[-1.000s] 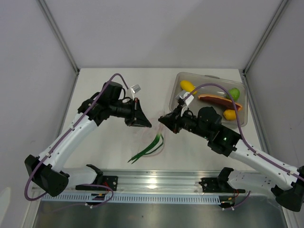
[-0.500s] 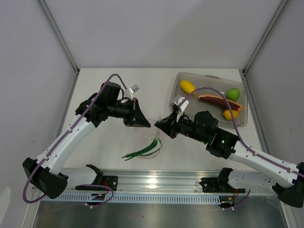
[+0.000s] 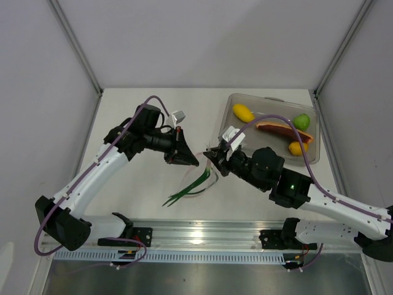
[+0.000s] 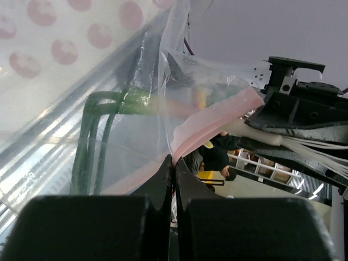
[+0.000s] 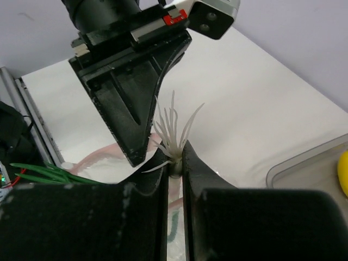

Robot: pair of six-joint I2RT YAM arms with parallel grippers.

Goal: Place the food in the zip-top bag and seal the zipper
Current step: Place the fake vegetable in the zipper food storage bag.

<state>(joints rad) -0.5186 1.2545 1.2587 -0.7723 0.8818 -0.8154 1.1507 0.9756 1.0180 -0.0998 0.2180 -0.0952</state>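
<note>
Clear zip-top bag held by the left gripper at the centre of the table, thin green vegetable showing through its film, left gripper pressed together on the pink zipper edge, right gripper pinching the vegetable's white root end, yellow lemons, lime and meat slice in the tray at right.

The zip-top bag is thin, clear, glossy plastic film, wrinkled, with a matt pink zipper strip. The thin green vegetable seen through it looks like smooth plastic. At the upper right of the top view, the tray is rigid grey plastic on a matt white table, and the rail along the bottom is brushed metal.
</note>
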